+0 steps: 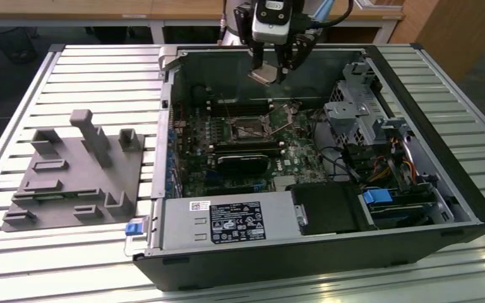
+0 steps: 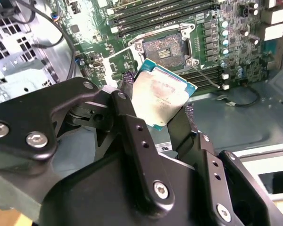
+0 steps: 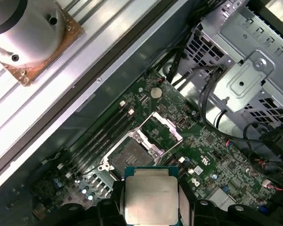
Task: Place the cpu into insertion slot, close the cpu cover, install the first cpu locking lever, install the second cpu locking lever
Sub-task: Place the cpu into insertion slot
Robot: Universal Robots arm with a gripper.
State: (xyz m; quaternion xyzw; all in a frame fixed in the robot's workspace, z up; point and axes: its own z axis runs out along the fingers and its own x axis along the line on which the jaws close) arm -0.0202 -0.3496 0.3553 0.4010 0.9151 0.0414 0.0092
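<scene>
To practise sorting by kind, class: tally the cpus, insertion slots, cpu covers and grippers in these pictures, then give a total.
cpu: 1
insertion slot: 1
cpu cover: 1
gripper: 1
Total: 4

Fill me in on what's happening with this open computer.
The arm's gripper holds the cpu clamped by its edges between its fingers, above the motherboard inside the open computer case. The insertion slot below is empty, and the cpu cover is flipped open beside it. The chip has not yet been set in, so nothing is closed or locked.
</scene>
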